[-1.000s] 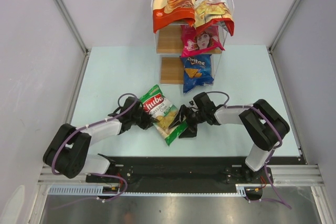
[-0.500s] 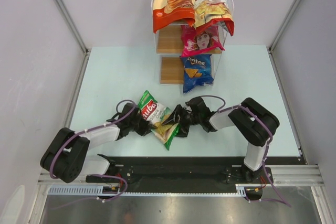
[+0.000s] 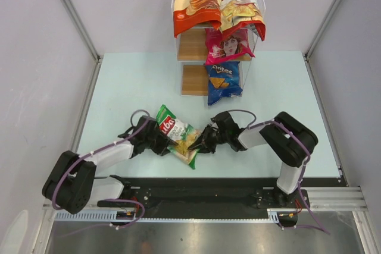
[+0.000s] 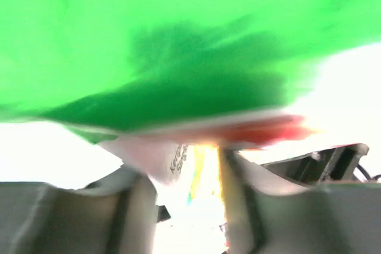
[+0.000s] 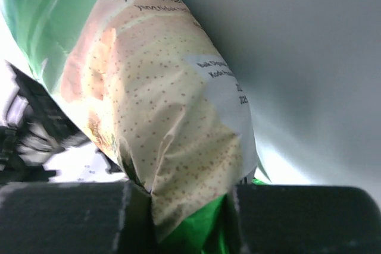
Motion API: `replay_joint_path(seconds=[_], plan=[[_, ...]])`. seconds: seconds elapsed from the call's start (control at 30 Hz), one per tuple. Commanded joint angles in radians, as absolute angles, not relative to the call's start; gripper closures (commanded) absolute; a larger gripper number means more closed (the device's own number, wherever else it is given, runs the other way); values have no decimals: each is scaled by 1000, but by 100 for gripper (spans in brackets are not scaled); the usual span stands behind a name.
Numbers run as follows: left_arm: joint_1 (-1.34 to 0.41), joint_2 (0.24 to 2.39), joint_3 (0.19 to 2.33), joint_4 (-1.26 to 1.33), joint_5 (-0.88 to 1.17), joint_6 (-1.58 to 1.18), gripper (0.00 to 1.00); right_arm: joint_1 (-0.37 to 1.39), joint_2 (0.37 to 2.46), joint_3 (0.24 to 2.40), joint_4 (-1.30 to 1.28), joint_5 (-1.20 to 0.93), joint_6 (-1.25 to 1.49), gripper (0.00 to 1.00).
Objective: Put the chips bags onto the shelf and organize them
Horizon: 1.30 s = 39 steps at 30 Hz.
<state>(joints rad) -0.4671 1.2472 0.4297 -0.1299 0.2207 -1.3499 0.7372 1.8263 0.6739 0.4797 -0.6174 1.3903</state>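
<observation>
The green Chuba chips bag (image 3: pixel 177 135) lies tilted on the table between both grippers, near the front edge. My right gripper (image 3: pixel 201 143) is shut on its right end; in the right wrist view the cream-speckled bag (image 5: pixel 166 105) is pinched between the dark fingers (image 5: pixel 65 218). My left gripper (image 3: pixel 164 141) is at the bag's left end. In the blurred left wrist view its grey fingers (image 4: pixel 134 206) stand apart with the bag's edge (image 4: pixel 178 46) loose between them. The shelf (image 3: pixel 191 46) at the back holds the orange-and-cream bag (image 3: pixel 196 1), red Chuba bag (image 3: pixel 241 10), pink bag (image 3: pixel 228 44) and blue Doritos bag (image 3: pixel 223 80).
The pale green table (image 3: pixel 131 87) is bounded by metal rails (image 3: pixel 89 93) on the left and right. Bare wooden boards show on the left half of the shelf's middle and bottom tiers (image 3: pixel 194 80). Both arm bases sit on the black bar (image 3: pixel 196 188) at the front.
The green bag has shifted slightly left and toward the front. My right gripper has closed onto its right end, and my left gripper's jaws have come apart.
</observation>
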Motion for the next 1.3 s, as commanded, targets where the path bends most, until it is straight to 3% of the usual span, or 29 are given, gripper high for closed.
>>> replay_joint_path(seconds=[0.0, 0.07, 0.27, 0.37, 0.73, 0.87, 1.27], plan=[[-407, 1097, 563, -447, 125, -1159, 40, 715, 1648, 692, 191, -643, 1189, 100], [-362, 1027, 581, -570, 43, -1119, 29, 683, 1567, 722, 53, -646, 1094, 100], [-246, 772, 529, -678, -25, -1121, 25, 542, 1398, 857, -343, -637, 791, 100], [-235, 742, 499, -676, -15, -1146, 25, 473, 1373, 888, -397, -635, 752, 100], [-233, 911, 606, -657, 28, -1103, 25, 301, 1377, 890, -322, -692, 1052, 100], [-233, 914, 595, -637, 40, -1123, 25, 259, 1381, 890, -152, -701, 1213, 100], [-233, 956, 634, -629, 37, -1091, 25, 275, 1495, 888, 159, -511, 1555, 100]])
